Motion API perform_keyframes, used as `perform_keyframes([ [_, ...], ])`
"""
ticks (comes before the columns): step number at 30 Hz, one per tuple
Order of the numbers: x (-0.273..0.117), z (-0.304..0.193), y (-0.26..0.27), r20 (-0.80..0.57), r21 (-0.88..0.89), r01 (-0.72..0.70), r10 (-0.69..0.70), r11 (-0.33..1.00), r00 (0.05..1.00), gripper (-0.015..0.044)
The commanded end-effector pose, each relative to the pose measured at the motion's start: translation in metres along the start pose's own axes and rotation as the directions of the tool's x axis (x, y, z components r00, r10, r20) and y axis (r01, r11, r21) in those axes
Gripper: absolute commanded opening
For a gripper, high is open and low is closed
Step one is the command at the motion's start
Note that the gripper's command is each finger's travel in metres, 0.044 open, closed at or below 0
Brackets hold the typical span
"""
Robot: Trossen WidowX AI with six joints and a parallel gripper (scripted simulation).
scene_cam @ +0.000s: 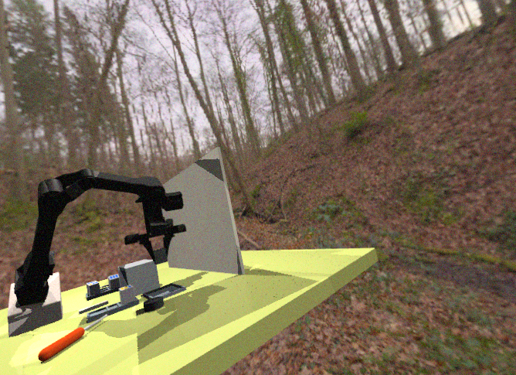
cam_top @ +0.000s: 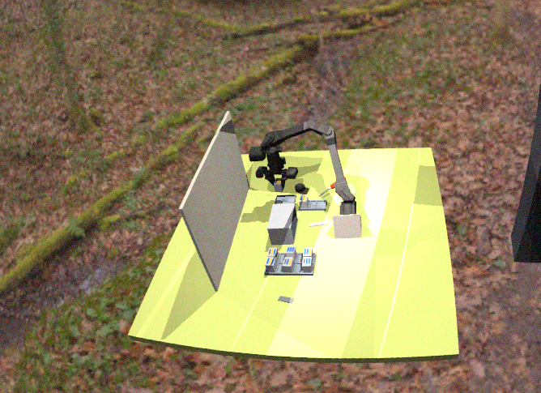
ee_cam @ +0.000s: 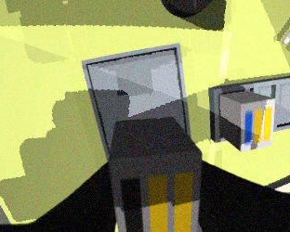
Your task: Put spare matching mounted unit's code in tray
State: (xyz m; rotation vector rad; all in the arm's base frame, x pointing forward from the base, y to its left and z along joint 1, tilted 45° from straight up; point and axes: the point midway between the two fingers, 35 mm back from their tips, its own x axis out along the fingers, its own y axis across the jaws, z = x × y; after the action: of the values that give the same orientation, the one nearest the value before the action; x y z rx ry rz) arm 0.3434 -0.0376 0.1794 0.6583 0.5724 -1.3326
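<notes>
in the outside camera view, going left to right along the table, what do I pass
Arm's grey base block → red-handled screwdriver → grey mounted unit → black round puck → tall grey panel.

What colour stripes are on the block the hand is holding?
One dark stripe and two yellow ones on the held block, best seen in the wrist view.
</notes>
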Motion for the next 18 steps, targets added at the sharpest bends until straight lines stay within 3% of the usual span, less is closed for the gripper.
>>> perform_keyframes([
  [1, 0.005, -0.002, -0.001, 0.001, -0.012, 0.005, -0.005, 1.000, 1.000, 0.0000],
  [18, 0.020, -0.002, 0.000, 0.001, -0.012, 0.005, -0.005, 1.000, 1.000, 0.0000],
])
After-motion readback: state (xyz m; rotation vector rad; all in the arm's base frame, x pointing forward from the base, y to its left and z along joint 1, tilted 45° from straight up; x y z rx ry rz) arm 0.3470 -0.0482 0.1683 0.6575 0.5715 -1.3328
